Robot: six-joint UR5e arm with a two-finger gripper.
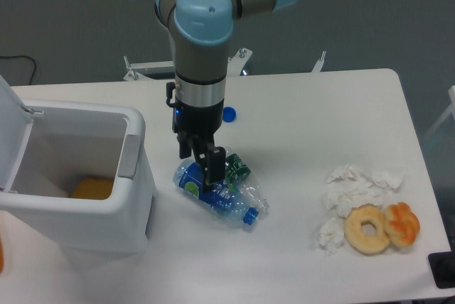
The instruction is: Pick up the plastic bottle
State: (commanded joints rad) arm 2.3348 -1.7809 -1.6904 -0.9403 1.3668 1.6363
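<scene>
Bottle: the plastic bottle [217, 194] lies on its side near the desk's [320, 112] middle, beside the white bin [106, 197].
Fingers: the gripper [210, 176] is over its label; grip unclear.
Feel: probably light, crinkly, slippery; grab the blue label part.

One plastic bottle [213, 194], one green-labelled item [237, 166], one loose blue cap [228, 114], one doughnut, one bun, one white bin [106, 197].

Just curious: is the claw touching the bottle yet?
Cannot tell. In the camera view the gripper overlaps the bottle, hiding any contact or gap at its fingertips.
</scene>
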